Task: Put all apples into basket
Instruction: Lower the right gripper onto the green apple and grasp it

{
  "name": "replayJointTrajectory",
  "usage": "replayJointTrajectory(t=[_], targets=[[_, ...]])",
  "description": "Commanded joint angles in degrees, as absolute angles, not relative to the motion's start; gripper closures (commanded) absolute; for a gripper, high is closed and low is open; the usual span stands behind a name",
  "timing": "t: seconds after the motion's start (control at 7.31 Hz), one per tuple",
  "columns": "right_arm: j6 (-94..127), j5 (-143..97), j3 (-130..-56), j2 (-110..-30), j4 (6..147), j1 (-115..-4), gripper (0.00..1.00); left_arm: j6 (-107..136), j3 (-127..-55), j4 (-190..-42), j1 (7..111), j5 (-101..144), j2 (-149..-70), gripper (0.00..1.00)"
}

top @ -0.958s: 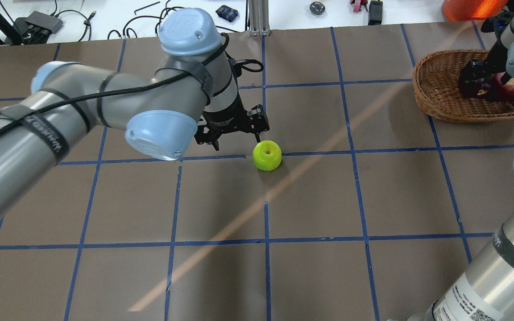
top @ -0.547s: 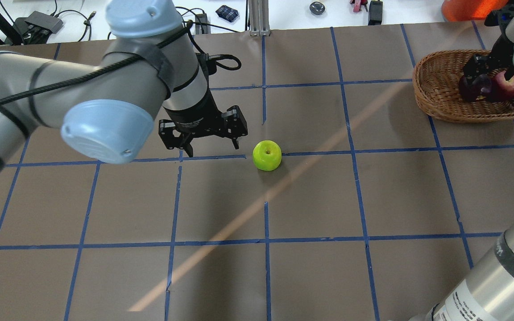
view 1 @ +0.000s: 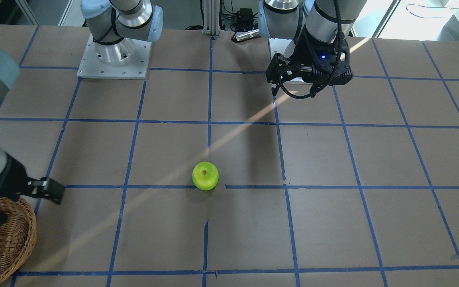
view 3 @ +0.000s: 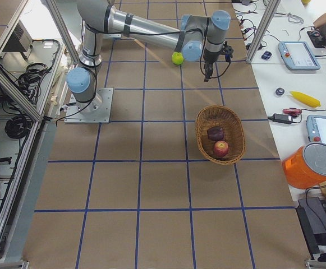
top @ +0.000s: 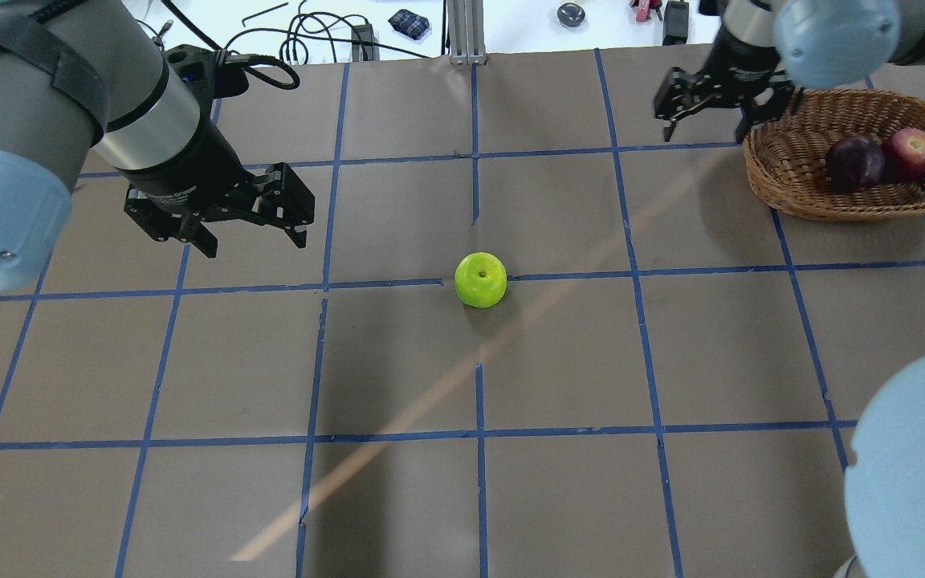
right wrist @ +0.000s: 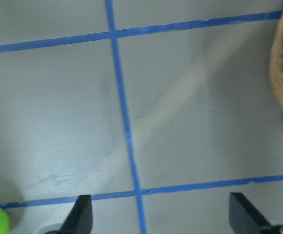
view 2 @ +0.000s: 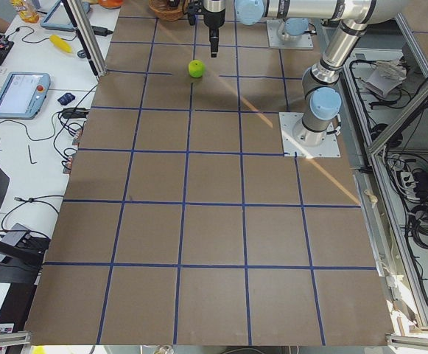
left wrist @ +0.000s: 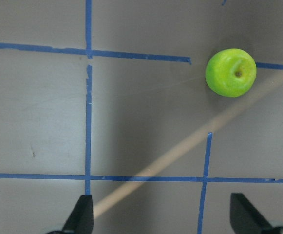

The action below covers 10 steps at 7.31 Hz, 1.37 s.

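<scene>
surface: brown, blue-gridded table [top: 559,361] | on it: green apple [top: 480,279] mid-table | wicker basket [top: 784,172] far-right

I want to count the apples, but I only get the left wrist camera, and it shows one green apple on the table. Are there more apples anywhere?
Observer: Yes, two more. A dark maroon apple and a red apple lie side by side in the basket.
Operator: Where is that basket from my green apple?
Observer: Toward the robot's right, and farther from the robot than the green apple.
Operator: Is the other gripper holding something?
Observer: No. The right gripper hangs open and empty above the table, outside the basket.
</scene>
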<state>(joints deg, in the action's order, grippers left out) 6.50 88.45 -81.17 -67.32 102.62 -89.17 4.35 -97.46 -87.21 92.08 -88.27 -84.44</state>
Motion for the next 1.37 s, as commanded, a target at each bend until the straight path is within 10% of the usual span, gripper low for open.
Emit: replayJointTrajectory(t=[0.0,1.23], targets=[[23.0,87.0,-81.6,-65.5,102.8,-102.4,0.00,3.9,-97.6,-86.9,91.8,-90.0,-84.0,0.00],[27.0,85.0,-88.7,-56.5,113.9,-110.1,0.00,-1.1,-97.1,-87.3,91.6,-89.7,-84.1,0.00]])
